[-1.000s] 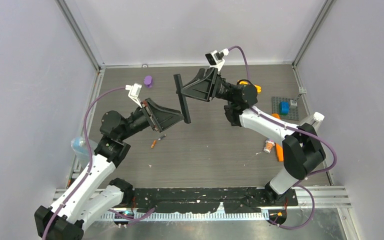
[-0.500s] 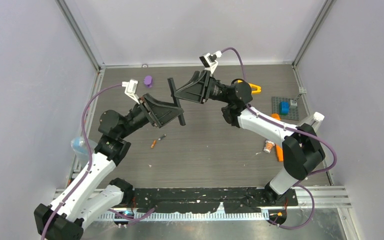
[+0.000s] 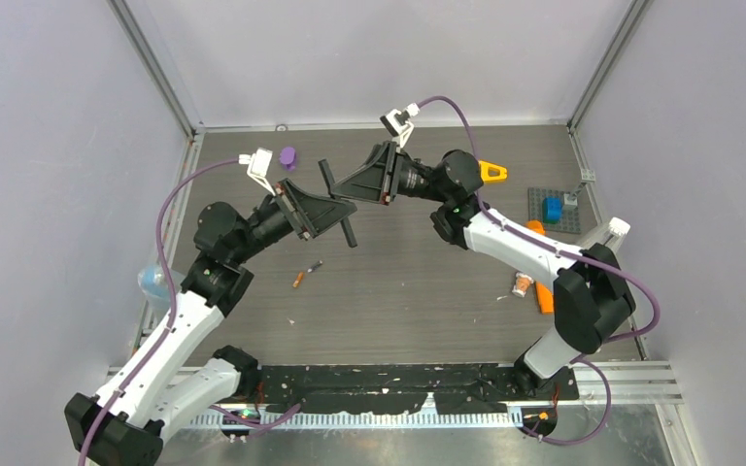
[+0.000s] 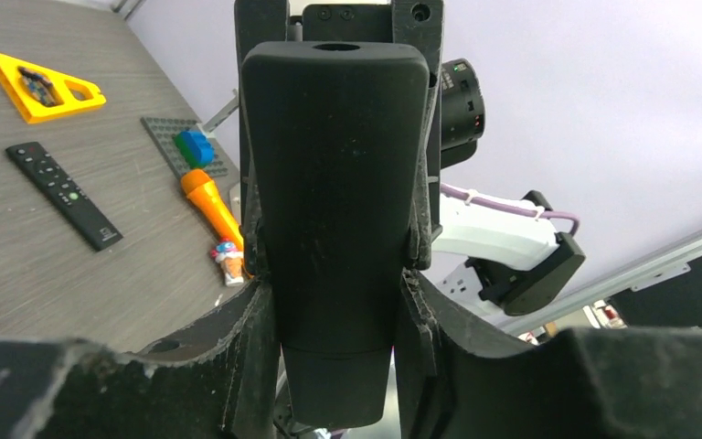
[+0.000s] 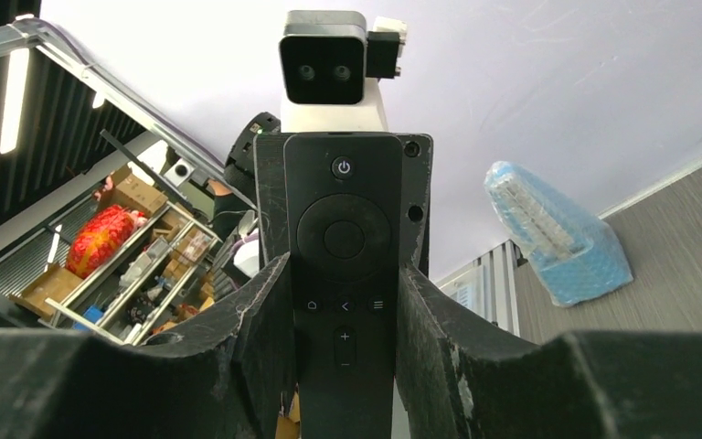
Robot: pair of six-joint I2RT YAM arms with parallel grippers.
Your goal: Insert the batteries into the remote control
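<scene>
Now the remote (image 3: 336, 202) hangs in the air over the far middle of the table (image 3: 408, 291), held by both arms at once. In the top view its long axis runs from far-left to near-right, close to far-to-near, and it shows edge-on. The button face looks right, toward the right wrist camera, with the power button at the upper end in that view. The plain back looks left.

The left gripper (image 4: 334, 283) pinches the remote by its long sides, a finger touching each edge. The right gripper (image 5: 343, 270) grips it the same way from the other face, its fingers tight on both sides. The batteries (image 3: 298, 280), one orange and one dark, lie on the table just near of the remote and left of centre, not in it.

A second ago the remote stood further right and looked longer, and the left jaws stood wide by its near end. They have since closed on it, and the right arm has carried it left and slightly nearer.
</scene>
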